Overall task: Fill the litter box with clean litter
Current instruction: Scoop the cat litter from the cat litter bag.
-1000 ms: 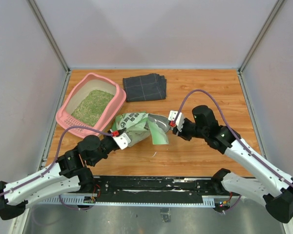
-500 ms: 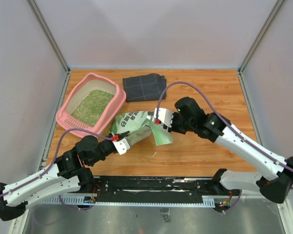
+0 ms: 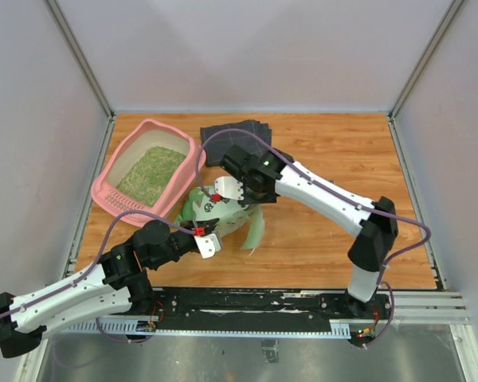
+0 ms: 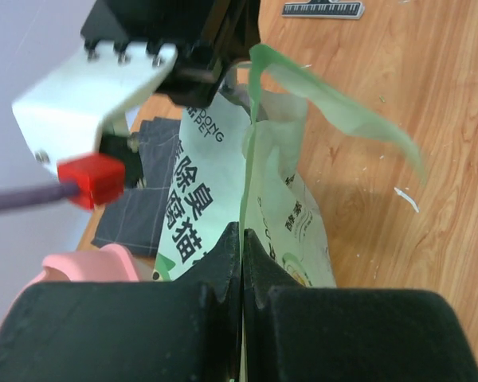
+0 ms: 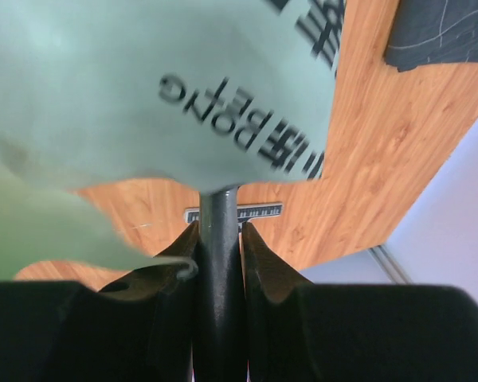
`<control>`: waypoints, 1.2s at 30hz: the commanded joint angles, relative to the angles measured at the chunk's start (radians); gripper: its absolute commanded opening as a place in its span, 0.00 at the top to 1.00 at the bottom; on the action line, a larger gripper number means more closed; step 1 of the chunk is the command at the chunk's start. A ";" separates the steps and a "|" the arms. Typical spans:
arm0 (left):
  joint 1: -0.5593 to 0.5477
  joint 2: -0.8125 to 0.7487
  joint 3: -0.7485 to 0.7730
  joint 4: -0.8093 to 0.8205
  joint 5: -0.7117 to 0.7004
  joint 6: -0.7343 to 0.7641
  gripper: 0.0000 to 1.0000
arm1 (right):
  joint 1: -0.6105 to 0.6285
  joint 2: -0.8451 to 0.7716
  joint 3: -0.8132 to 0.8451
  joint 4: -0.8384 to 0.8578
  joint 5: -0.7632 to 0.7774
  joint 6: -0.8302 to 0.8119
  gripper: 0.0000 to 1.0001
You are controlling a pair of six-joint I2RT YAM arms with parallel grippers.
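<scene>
The pink litter box [image 3: 110, 193] stands at the table's back left, with greenish-tan clean litter [image 3: 150, 175] across its floor. Just right of it stands a green-and-white printed bag [image 3: 233, 213]. My left gripper [image 3: 206, 242] is shut on the bag's near edge; the wrist view shows the jaws [image 4: 243, 239] pinched on the thin plastic [image 4: 223, 175]. My right gripper [image 3: 223, 189] hangs over the bag's top, shut on a grey metal scoop handle [image 5: 219, 203]. The bag [image 5: 183, 79] hides the scoop's bowl.
A dark grey folded cloth [image 3: 243, 131] lies at the back, behind the right arm, and also shows in the wrist views [image 4: 135, 211] [image 5: 446, 32]. The pink box corner [image 4: 88, 267] is close left of the bag. Bare wood [image 3: 327, 231] lies to the right.
My right arm has swung left with the scoop, from beside the bag's right side to over its top near the litter box. The left gripper drew the bag edge slightly nearer.
</scene>
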 commanded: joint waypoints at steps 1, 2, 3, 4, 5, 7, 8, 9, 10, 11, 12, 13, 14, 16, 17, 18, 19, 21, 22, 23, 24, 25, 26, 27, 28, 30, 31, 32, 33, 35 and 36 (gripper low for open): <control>-0.002 0.014 -0.028 0.023 -0.037 0.013 1.00 | 0.015 0.129 0.146 -0.055 0.108 -0.057 0.99; -0.001 0.016 -0.030 0.027 -0.048 0.013 1.00 | 0.015 0.164 0.166 -0.055 0.097 -0.063 0.99; -0.001 0.019 -0.030 0.022 -0.047 0.016 1.00 | 0.016 0.191 0.180 -0.053 0.086 -0.065 0.99; -0.002 0.022 -0.031 0.018 -0.036 0.017 1.00 | 0.018 0.213 0.191 -0.048 0.076 -0.066 0.99; -0.001 0.026 -0.034 0.016 -0.023 0.016 1.00 | 0.020 0.229 0.196 -0.032 0.062 -0.069 0.99; -0.001 0.037 -0.040 0.022 0.001 0.016 1.00 | 0.024 0.239 0.186 0.005 0.033 -0.076 0.99; -0.001 0.044 -0.040 0.024 0.007 0.017 1.00 | 0.027 0.252 0.179 0.021 0.019 -0.076 0.99; -0.001 0.052 -0.036 0.025 0.008 0.019 1.00 | 0.027 0.263 0.159 0.045 0.006 -0.071 0.99; -0.001 0.060 -0.032 0.021 0.007 0.020 1.00 | 0.027 0.263 0.139 0.067 -0.006 -0.067 0.99; -0.002 0.067 -0.028 0.019 0.004 0.022 1.00 | 0.028 0.260 0.116 0.091 -0.018 -0.063 0.99; -0.002 0.072 -0.025 0.018 0.004 0.021 1.00 | 0.027 0.253 0.087 0.117 -0.034 -0.062 0.99; -0.002 0.075 -0.024 0.018 0.003 0.021 1.00 | 0.026 0.250 0.064 0.142 -0.064 -0.063 0.99; -0.001 0.075 -0.026 0.018 0.004 0.020 1.00 | 0.025 0.250 0.035 0.172 -0.084 -0.063 0.99; 0.000 0.073 -0.026 0.020 0.005 0.020 1.00 | 0.022 0.210 -0.012 0.232 -0.117 -0.060 0.99; -0.001 0.072 -0.026 0.019 0.004 0.019 1.00 | 0.019 0.201 -0.033 0.260 -0.135 -0.053 0.99; -0.001 0.071 -0.025 0.019 0.001 0.020 1.00 | 0.015 0.192 -0.054 0.287 -0.153 -0.047 0.99; -0.002 0.069 -0.025 0.017 -0.002 0.019 1.00 | 0.010 0.182 -0.074 0.318 -0.168 -0.043 0.99; -0.001 0.063 -0.026 0.016 -0.006 0.017 1.00 | -0.002 0.157 -0.116 0.390 -0.198 -0.029 0.99; -0.001 0.059 -0.026 0.015 -0.007 0.016 1.00 | -0.010 0.139 -0.137 0.414 -0.218 -0.023 0.99; -0.001 0.055 -0.027 0.015 -0.008 0.016 1.00 | -0.017 0.122 -0.168 0.446 -0.244 -0.014 0.99; -0.001 0.052 -0.027 0.017 -0.009 0.016 1.00 | -0.025 0.104 -0.194 0.477 -0.281 -0.012 0.99; -0.001 0.049 -0.027 0.017 -0.011 0.016 1.00 | -0.032 0.086 -0.222 0.509 -0.306 -0.011 0.99; -0.002 0.047 -0.027 0.018 -0.014 0.015 1.00 | -0.041 0.064 -0.253 0.547 -0.328 -0.003 0.99; -0.001 0.045 -0.027 0.018 -0.018 0.014 1.00 | -0.050 0.044 -0.279 0.581 -0.353 0.006 0.99; -0.001 0.043 -0.027 0.018 -0.022 0.013 1.00 | -0.061 0.023 -0.306 0.618 -0.382 0.015 0.99; -0.001 0.040 -0.026 0.018 -0.027 0.012 1.00 | -0.084 -0.017 -0.365 0.694 -0.462 0.028 0.99; -0.001 0.038 -0.026 0.017 -0.029 0.011 1.00 | -0.098 -0.038 -0.398 0.738 -0.494 0.040 0.99; 0.000 0.035 -0.025 0.017 -0.032 0.010 1.00 | -0.107 -0.056 -0.425 0.772 -0.518 0.048 0.99; -0.001 0.032 -0.024 0.017 -0.037 0.008 1.00 | -0.117 -0.072 -0.450 0.804 -0.531 0.055 0.99; -0.001 0.024 -0.024 0.018 -0.051 0.003 1.00 | -0.132 -0.102 -0.503 0.873 -0.552 0.067 0.99; -0.001 0.019 -0.024 0.020 -0.057 0.003 1.00 | -0.140 -0.117 -0.528 0.908 -0.567 0.074 0.99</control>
